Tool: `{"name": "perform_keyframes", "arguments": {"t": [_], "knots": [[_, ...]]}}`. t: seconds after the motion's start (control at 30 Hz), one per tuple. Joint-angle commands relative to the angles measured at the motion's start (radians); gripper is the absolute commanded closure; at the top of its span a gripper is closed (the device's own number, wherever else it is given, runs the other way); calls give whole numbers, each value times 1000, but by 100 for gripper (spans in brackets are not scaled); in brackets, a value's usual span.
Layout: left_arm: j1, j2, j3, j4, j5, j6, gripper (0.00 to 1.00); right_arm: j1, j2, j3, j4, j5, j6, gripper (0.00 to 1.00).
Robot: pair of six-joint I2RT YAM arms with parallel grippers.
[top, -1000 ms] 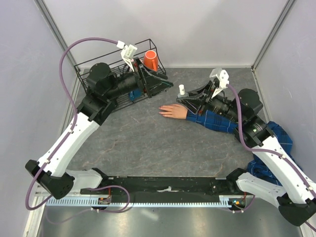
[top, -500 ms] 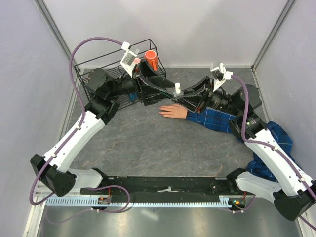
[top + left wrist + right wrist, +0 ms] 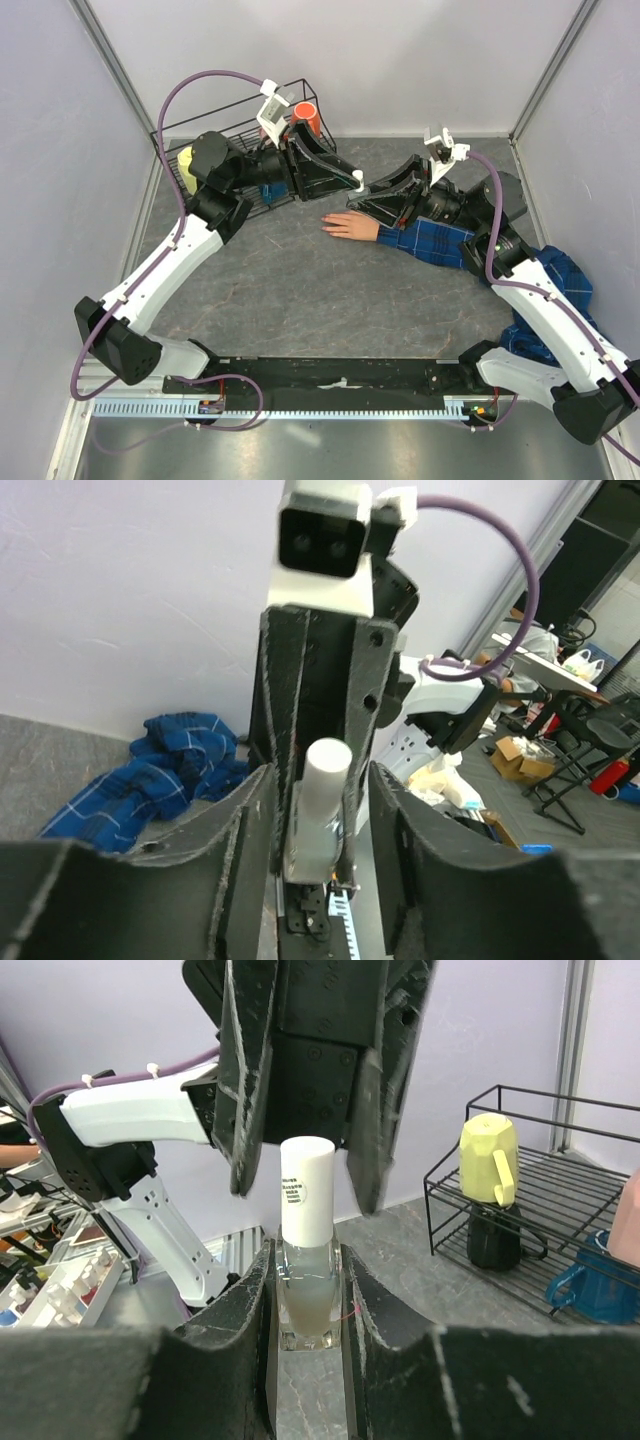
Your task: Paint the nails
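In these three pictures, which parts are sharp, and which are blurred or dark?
Top external: evenly lit and sharp, with only faint shadows on the table. Left wrist: the left fingers are dark and blurred, and the white cap is slightly soft. Right wrist: the clear bottle is sharp, and the right fingers are blurred.

1. Our left arm (image 3: 160, 270) reaches far and rightward, its claw (image 3: 350, 181) spread apart.
2. Our right arm (image 3: 545, 310) reaches far and leftward, its claw (image 3: 360, 198) clamped on a small clear bottle (image 3: 305, 1305).
3. Our claws meet tip to tip, the left straddling the bottle's cap with gaps either side.
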Motion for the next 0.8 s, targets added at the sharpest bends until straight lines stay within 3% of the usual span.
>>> {"name": "perform_keyframes", "arguments": {"t": [0.0, 0.03, 0.13, 0.27, 0.33, 0.43, 0.47, 0.5, 0.53, 0.6, 0.77], "knots": [[-10, 8, 60, 51, 18, -38, 60, -11, 3, -7, 41, -4, -12, 100], [-19, 7, 63, 15, 15, -27, 70, -9, 2, -7, 30, 13, -21, 100], [-56, -12, 94, -152, -30, 94, 83, -11, -4, 3, -18, 45, -60, 100], [-132, -42, 149, -390, -207, 340, 98, -9, -13, 28, -106, 126, -121, 100], [-187, -61, 163, -449, -290, 416, 98, -9, -20, 40, -145, 178, -167, 100], [-304, -79, 183, -576, -621, 469, 98, -5, -38, 57, -243, 325, -245, 100], [-336, -81, 187, -623, -850, 460, 98, 0, -53, 54, -274, 359, -262, 100], [-408, -78, 200, -645, -968, 446, 98, 7, -61, 51, -283, 411, -279, 100], [-442, -59, 210, -659, -1177, 432, 98, 17, -67, 49, -291, 436, -312, 100], [-519, -18, 285, -732, -1306, 411, 98, 49, -73, 43, -329, 476, -351, 100], [-560, 163, 561, -975, -1403, 312, 98, 81, -90, 20, -351, 556, -400, 100]]}}
